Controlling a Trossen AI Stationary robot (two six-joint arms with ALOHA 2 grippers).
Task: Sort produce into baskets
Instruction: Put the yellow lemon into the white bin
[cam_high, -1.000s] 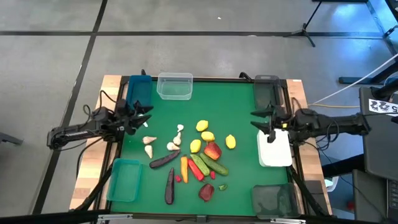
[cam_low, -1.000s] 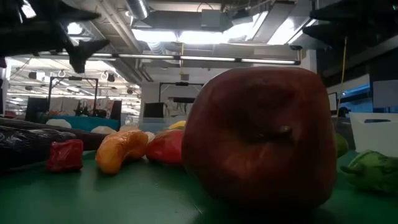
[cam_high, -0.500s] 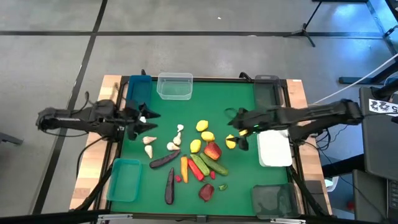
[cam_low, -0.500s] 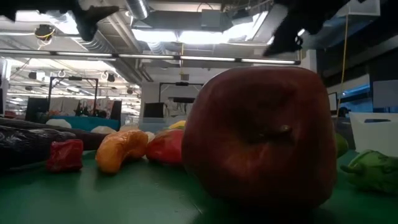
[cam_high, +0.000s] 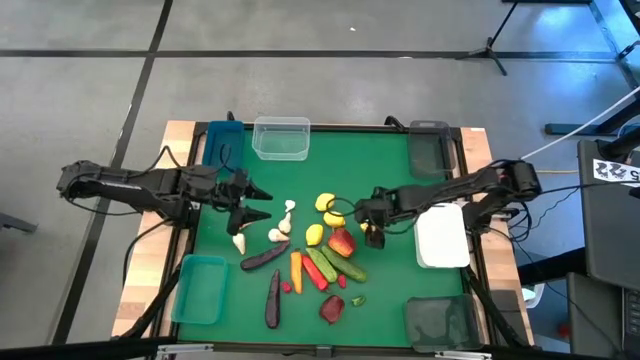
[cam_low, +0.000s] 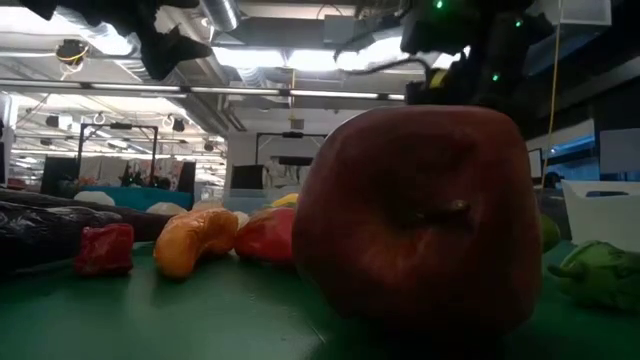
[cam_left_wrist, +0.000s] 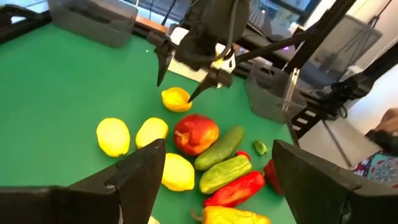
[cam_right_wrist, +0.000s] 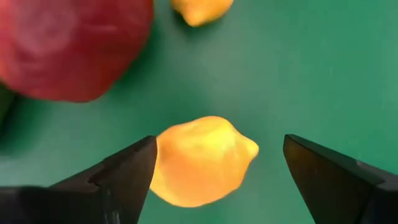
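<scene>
Left pincer (cam_high: 258, 202), open and empty, hangs over the garlic cloves (cam_high: 284, 222) at the left of the produce pile on the green worktop (cam_high: 390, 170); right pincer (cam_high: 371, 218), spread wide and holding nothing, stands directly above a lone lemon (cam_right_wrist: 200, 160); the lemon lies between its fingers, long axis running across the gap; right arm plainly nearer; white basket (cam_high: 442, 238) just right.

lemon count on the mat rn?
4 lemons. Three cluster mid-mat beside the red apple. The fourth lies apart, under the open right tool. None looks hidden.
</scene>
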